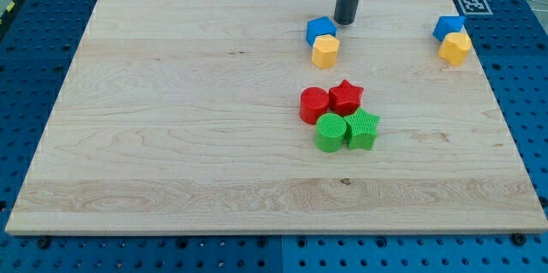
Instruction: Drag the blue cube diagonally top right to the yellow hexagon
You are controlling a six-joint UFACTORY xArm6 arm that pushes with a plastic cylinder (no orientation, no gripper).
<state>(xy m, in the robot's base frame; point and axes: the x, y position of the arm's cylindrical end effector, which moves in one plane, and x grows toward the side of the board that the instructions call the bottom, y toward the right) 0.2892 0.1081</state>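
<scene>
Blue cube (320, 30) sits near the board's (171, 136) top, touching the yellow hexagon (325, 51) just below it. My tip (345, 21) stands just beside the cube's upper right; it is a bare rod, so no pincer shows. At the view's right, another blue block (448, 26) touches another yellow block (455, 48). Mid-board, red cylinder (314, 105), red star (346, 96), green cylinder (330, 133) and green star (363, 129) cluster together.

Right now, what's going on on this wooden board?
My tip is down on the wooden board near the view's top, just right of a blue block that touches a yellow hexagon below it. A second blue block and yellow block sit together toward the view's right. In the middle, a red cylinder, red star, green cylinder and green star form a cluster.
</scene>
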